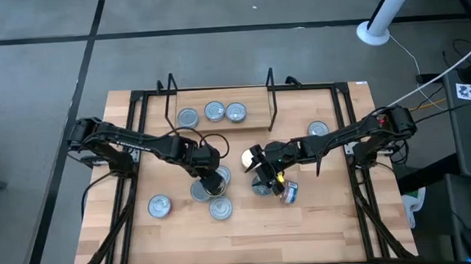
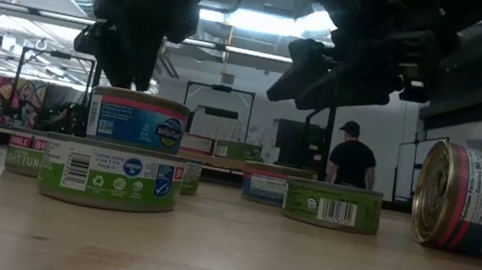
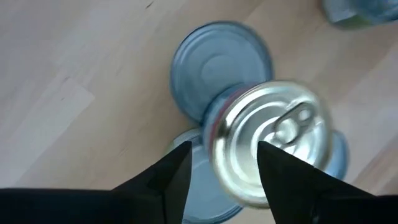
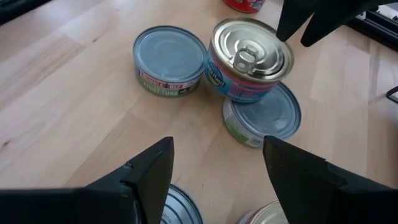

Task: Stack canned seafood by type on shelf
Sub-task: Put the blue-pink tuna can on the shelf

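Blue pull-tab tin (image 3: 267,146) on green tin (image 4: 264,121) | L tool (image 3: 221,168) open, just above

Evenly and softly lit from overhead in the high view, with only faint shadows under the arms on the pale table (image 1: 250,229). Backlit in the low view: bright ceiling lights (image 2: 259,20) glaring behind both arms, leaving them as near-black silhouettes; the room beyond dim and hazy, the near table edge soft. Blurred in the left wrist view, the pull-tab tin (image 3: 268,148) smeared and ghosted, with a bright sheen on its lid. Sharper in the right wrist view, with glare on the pull-tab lid (image 4: 252,50) and short soft shadows beside the tins.
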{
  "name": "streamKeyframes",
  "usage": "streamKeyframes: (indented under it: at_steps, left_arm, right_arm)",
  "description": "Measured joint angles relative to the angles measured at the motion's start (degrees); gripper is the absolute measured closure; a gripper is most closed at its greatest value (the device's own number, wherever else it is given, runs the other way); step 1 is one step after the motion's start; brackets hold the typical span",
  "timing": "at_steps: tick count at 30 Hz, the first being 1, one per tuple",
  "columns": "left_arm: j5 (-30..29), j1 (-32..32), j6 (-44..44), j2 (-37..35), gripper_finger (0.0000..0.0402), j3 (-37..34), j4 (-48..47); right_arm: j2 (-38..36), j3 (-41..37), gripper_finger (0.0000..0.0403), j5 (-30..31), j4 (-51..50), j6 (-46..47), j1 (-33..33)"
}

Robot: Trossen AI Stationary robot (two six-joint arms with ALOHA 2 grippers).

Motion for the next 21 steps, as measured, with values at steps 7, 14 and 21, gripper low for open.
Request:
streamKeyframes:
  at_steps: [7, 14, 21]
  left_arm:
    - [0.0, 0.0, 0.4, 1.6, 0.0227, 0.0, -0.6]
    - [0.0, 0.0, 1.6, 1.8, 0.0227, 0.0, -0.8]
    - [0.0, 0.1, 1.8, 1.8, 0.0227, 0.0, -0.8]
  right_arm:
    - [0.0, 0.0, 0.0155, 0.0, 0.2, 0.0, 0.0]
    - [0.0, 0.0, 0.0155, 0.0, 0.2, 0.0, 0.0]
    - [0.0, 0.0, 0.0155, 0.0, 0.1, 0.0, 0.0]
